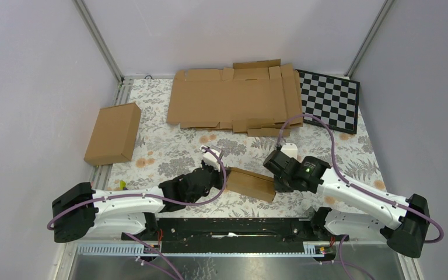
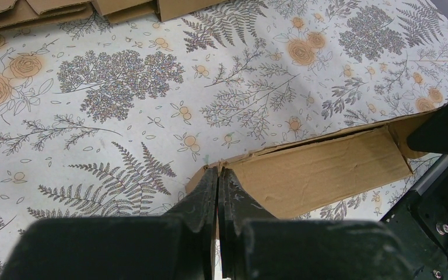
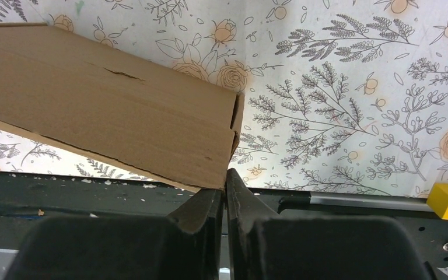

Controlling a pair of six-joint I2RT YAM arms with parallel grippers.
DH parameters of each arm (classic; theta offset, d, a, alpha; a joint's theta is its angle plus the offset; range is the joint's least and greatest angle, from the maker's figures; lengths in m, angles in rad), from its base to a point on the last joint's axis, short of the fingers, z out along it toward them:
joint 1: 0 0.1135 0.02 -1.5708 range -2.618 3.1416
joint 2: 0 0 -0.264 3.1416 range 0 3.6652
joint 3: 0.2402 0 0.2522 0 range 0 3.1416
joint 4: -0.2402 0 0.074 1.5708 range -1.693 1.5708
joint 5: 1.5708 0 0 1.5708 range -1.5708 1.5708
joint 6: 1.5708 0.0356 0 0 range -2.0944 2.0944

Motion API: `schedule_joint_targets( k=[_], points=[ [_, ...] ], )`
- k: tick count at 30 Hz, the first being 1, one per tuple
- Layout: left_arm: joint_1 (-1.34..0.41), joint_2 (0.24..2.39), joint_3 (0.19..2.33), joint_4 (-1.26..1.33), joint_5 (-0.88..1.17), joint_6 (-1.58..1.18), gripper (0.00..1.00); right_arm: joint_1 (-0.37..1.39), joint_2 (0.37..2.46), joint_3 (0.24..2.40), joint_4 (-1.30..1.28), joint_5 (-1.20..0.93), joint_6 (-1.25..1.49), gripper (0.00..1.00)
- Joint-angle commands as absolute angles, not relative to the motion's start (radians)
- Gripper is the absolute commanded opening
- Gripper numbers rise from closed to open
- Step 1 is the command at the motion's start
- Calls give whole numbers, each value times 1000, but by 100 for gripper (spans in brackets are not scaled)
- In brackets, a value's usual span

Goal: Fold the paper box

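Nearest me, the black rail [image 1: 227, 226] runs along the worktop's [image 1: 169, 154] near edge, at the bottom of the top view.

Just past it is the box [image 1: 251, 184], low centre of that view. It is folded into a box shape and lies between my two arms. Its long axis runs left to right across the frame, with the right end dipping slightly toward the rail.

My left end effector [image 2: 219, 174] is at the box's left corner, fingers pressed together. I can't tell whether any card is caught between them.

My right end effector [image 3: 226, 178] is at the box's right near corner. Its fingers are almost together and look nipped on the card edge there. In the right wrist view, light shows under the box's near edge, so I judge that end is lifted off the cloth.

Both arms are equally near, one at each end, so the box lies inward from either tip.

Room to move:
- **Near side:** tight, with the rail and my own bases just behind the box.
- **Beyond the box:** open floral cloth toward mid-frame, the way to push or unfold.
- **Upper left:** the carton [image 1: 114, 134] is well apart.
- **Top centre:** the wide sheets [image 1: 236, 99] are well apart.
- **Upper right:** the checkerboard [image 1: 329, 99] is farthest out.
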State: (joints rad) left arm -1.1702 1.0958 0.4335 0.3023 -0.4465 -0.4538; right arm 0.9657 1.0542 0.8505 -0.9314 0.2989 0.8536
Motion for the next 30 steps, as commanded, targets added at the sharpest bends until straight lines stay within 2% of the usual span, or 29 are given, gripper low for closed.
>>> schedule_joint_targets(
  k=[1, 6, 10, 17, 19, 23, 26, 28, 30],
  points=[
    [-1167, 1108, 429, 253, -468, -453, 0, 963, 1065, 874, -991, 339, 793, 10],
    [-1169, 1114, 436, 253, -469, -454, 0, 963, 1054, 861, -978, 342, 861, 11],
    [-1170, 1120, 437, 258, -466, -458, 0, 963, 1032, 810, -896, 262, 940, 12],
    [-1180, 1134, 431, 268, -455, -468, 0, 963, 1045, 755, -859, 224, 991, 8],
    [-1182, 1137, 423, 270, -455, -474, 0, 963, 1043, 753, -859, 216, 973, 12],
    [-1186, 1131, 408, 274, -455, -488, 0, 963, 1018, 801, -869, 180, 813, 35],
    [-1189, 1122, 404, 268, -459, -489, 0, 963, 962, 850, -926, 174, 709, 65],
    [-1192, 1115, 402, 263, -465, -489, 0, 963, 931, 880, -959, 182, 664, 81],
    [-1196, 1112, 399, 261, -470, -489, 0, 963, 912, 916, -979, 199, 634, 93]
  ],
)
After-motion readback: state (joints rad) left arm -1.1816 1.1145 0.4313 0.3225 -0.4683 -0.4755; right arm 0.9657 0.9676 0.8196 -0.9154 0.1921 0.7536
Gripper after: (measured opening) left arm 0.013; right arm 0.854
